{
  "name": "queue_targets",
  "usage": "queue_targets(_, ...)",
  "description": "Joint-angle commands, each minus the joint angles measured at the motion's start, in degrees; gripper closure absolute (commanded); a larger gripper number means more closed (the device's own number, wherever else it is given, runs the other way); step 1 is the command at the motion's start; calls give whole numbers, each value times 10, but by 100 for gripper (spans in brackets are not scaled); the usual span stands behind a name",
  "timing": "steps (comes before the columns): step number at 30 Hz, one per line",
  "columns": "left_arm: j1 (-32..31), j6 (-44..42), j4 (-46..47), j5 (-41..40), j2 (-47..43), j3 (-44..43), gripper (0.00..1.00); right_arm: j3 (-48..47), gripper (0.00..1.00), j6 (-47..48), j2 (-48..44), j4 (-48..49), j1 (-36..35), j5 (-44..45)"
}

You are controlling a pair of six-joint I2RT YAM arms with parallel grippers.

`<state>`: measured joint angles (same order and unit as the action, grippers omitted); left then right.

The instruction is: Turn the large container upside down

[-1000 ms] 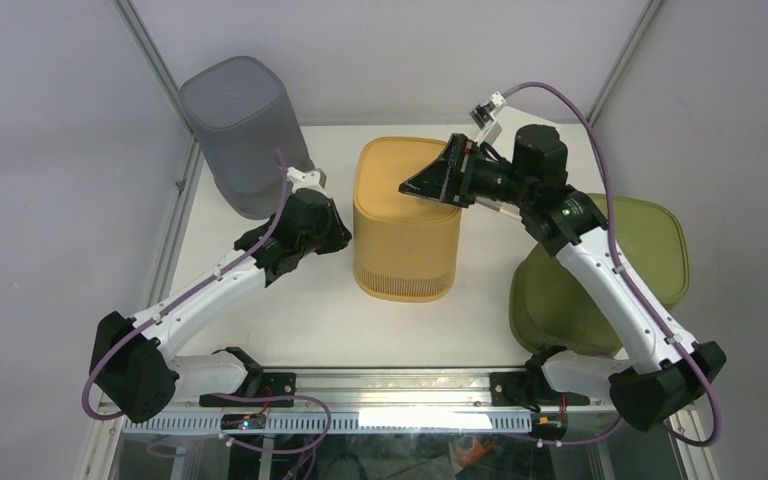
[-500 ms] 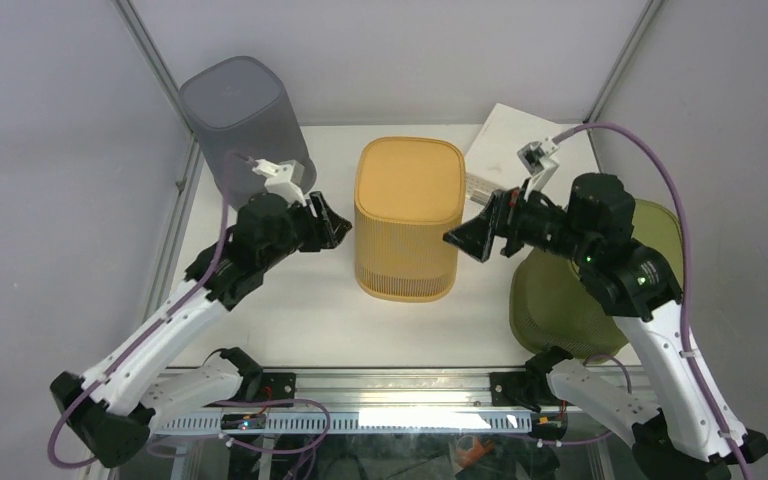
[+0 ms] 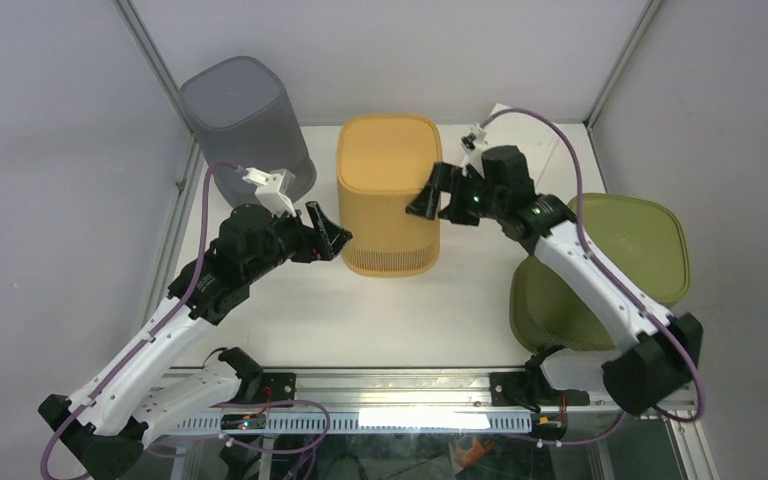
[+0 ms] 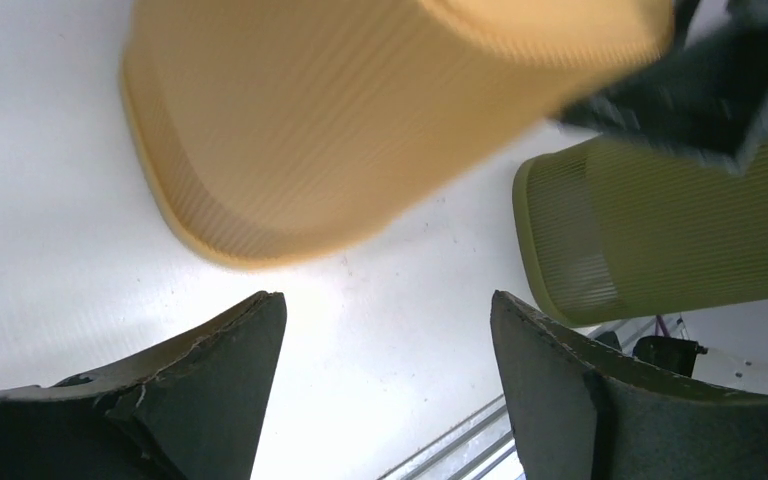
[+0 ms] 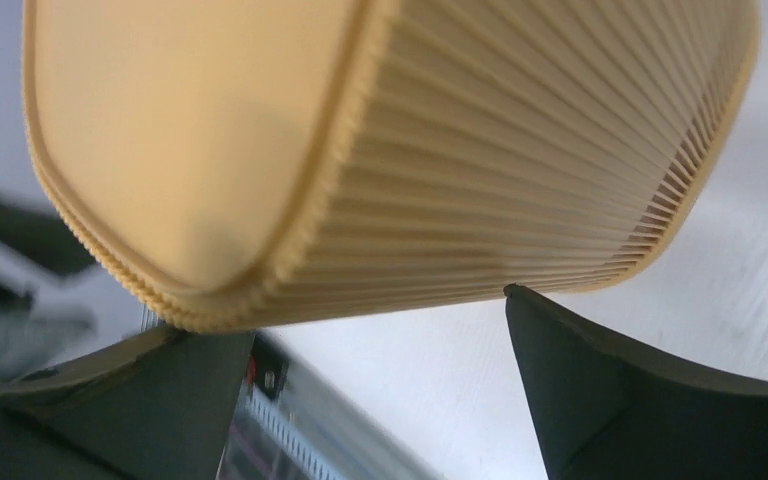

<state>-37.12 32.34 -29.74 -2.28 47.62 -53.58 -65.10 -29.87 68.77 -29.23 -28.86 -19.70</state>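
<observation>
The large container (image 3: pixel 388 190) is a ribbed orange tub standing at the table's middle with its closed flat face up and its wider rim on the table. My left gripper (image 3: pixel 330 228) is open just left of its lower wall, apart from it; in the left wrist view the tub (image 4: pixel 340 130) lies beyond the empty left gripper (image 4: pixel 385 310). My right gripper (image 3: pixel 425 195) is open against the tub's upper right side. In the right wrist view the tub (image 5: pixel 360 150) fills the frame just past the right gripper (image 5: pixel 365 315); contact is unclear.
A tall grey container (image 3: pixel 245 130) stands at the back left, close behind my left arm. A green ribbed container (image 3: pixel 610 270) stands at the right, under my right arm. A metal rail (image 3: pixel 390 385) runs along the near edge.
My left gripper has gone from shut to open beside the tub. The tub has shifted left and back. My right arm swung away and has returned to the tub's right side.
</observation>
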Motion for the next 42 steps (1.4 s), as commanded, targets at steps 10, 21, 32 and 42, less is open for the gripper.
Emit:
queue_targets(10, -2, 14, -26, 23, -60, 3, 7, -418, 0, 7, 316, -71, 20, 188)
queue_targets(21, -3, 14, -51, -43, -27, -49, 1, -237, 0, 97, 61, -177, 19, 312)
queue_targets(32, -2, 53, -99, -139, 36, -89, 1, -136, 0, 75, -84, -259, 19, 280)
queue_targets(42, -2, 59, -99, -135, 25, -76, 1, -137, 1, 75, -81, -230, 19, 273)
